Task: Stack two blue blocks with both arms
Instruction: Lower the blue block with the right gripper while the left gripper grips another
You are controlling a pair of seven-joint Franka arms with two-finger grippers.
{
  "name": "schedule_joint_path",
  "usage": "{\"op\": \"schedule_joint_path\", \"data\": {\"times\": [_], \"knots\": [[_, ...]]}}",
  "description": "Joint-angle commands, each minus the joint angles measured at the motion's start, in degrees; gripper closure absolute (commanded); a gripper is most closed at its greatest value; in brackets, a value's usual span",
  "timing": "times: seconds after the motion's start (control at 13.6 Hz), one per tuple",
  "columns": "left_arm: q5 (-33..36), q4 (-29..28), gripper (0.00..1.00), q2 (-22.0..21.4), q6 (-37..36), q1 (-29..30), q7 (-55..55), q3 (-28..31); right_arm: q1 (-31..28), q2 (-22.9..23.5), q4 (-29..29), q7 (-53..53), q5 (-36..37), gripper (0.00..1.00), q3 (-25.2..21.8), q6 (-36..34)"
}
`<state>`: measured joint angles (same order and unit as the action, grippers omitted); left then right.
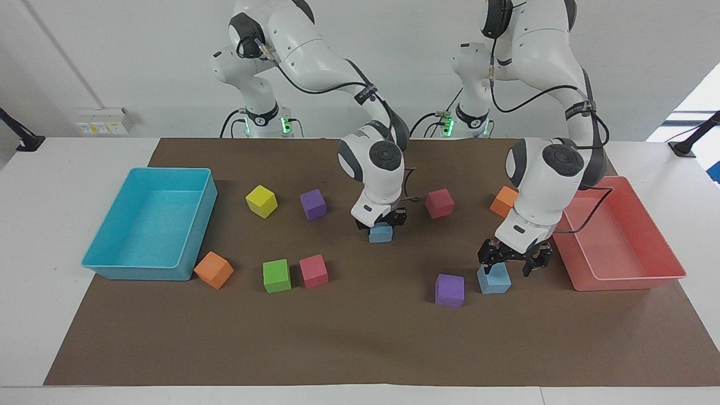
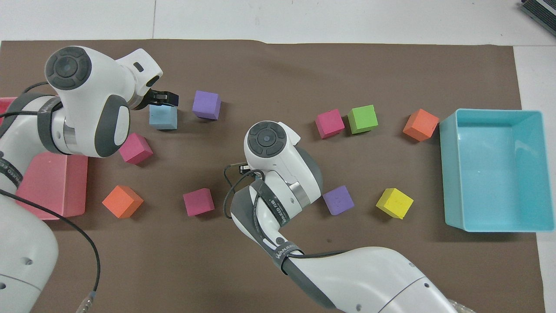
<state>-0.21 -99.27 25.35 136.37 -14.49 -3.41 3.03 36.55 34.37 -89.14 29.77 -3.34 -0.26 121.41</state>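
Note:
One blue block (image 1: pixel 381 233) rests on the brown mat mid-table. My right gripper (image 1: pixel 381 220) is down at its top and covers that part. In the overhead view the right arm's wrist (image 2: pixel 266 140) hides both gripper and block. A second blue block (image 1: pixel 494 279) (image 2: pixel 163 118) lies toward the left arm's end, farther from the robots, beside a purple cube (image 1: pixel 450 290). My left gripper (image 1: pixel 512 264) (image 2: pixel 164 99) hangs open just above this block, jaws spread wide with nothing between them.
A pink tray (image 1: pixel 619 283) stands at the left arm's end and a turquoise tray (image 1: pixel 140 271) at the right arm's end. Pink (image 2: pixel 135 148), orange (image 2: pixel 122 201), purple (image 2: pixel 338 200), yellow (image 2: pixel 394 203) and green (image 2: pixel 362 118) cubes lie scattered on the mat.

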Motion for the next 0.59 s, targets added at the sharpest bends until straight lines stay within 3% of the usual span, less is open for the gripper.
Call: {"op": "schedule_joint_path", "data": {"times": [0.0, 0.22, 0.52], "knots": [[1.27, -2.95, 0.0, 0.22, 4.25, -0.28, -1.07, 0.4, -0.17, -1.41, -0.95, -1.38, 0.26, 0.0, 0.26, 0.76], [1.27, -4.08, 0.0, 2.59, 7.23, -0.46, -1.16, 0.49, -0.69, -4.66, -1.12, -1.47, 0.79, 0.0, 0.26, 0.32], [1.27, -4.71, 0.0, 2.59, 7.68, -0.46, -1.16, 0.58, -1.05, -8.35, -1.21, -1.38, 0.88, 0.0, -0.18, -2.05]]}}
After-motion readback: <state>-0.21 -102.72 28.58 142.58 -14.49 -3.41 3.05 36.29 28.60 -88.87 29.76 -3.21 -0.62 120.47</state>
